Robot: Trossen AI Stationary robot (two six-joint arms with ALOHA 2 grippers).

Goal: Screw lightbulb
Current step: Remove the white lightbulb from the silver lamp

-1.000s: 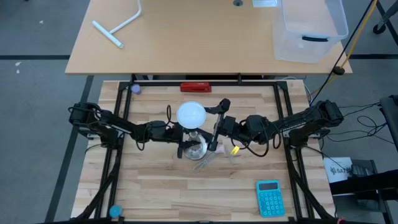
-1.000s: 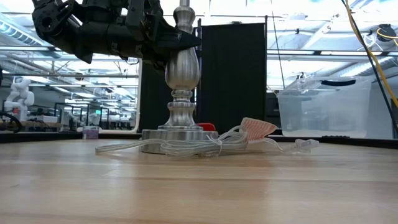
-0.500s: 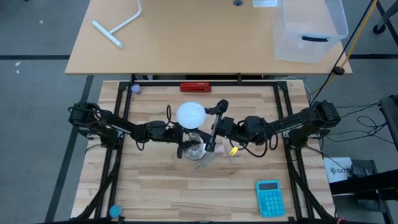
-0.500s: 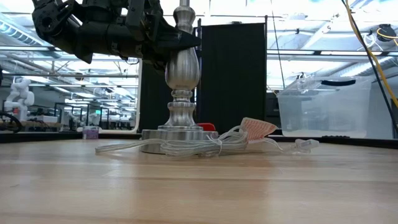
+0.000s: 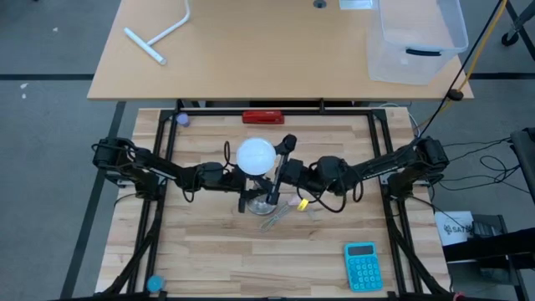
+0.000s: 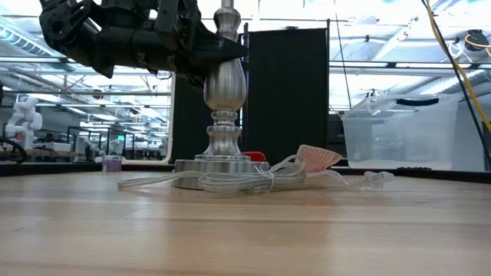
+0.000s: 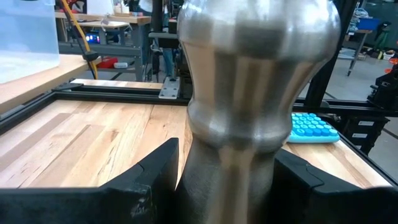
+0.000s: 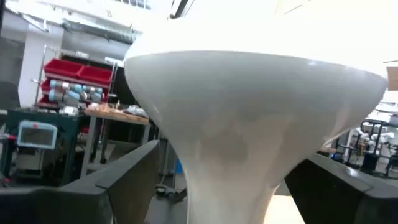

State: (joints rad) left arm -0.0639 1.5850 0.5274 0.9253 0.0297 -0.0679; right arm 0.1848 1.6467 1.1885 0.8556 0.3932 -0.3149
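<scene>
The white lightbulb sits on top of the silver lamp stand. Its domed head hides where its base meets the stand. The stand's round foot rests on the wooden table. My left gripper comes from the table's left and is shut on the stand's stem. My right gripper comes from the right and is open. Its two fingers stand on either side of the lightbulb's neck, with a gap on each side. My left gripper pinches the stand's stem between its two fingers, at the narrowing below the stem's bulge. The fingers come nearly level from the table's left and lie across the stem. The stand is upright with its foot on the table.
A clear cord lies coiled around the foot. A teal calculator lies near the front right. A red bar lies at the far edge. A clear bin stands on the far table.
My right gripper has moved toward the table's left, up to the lightbulb, and its open fingers now stand on either side of it. The lightbulb and stand have kept still.
</scene>
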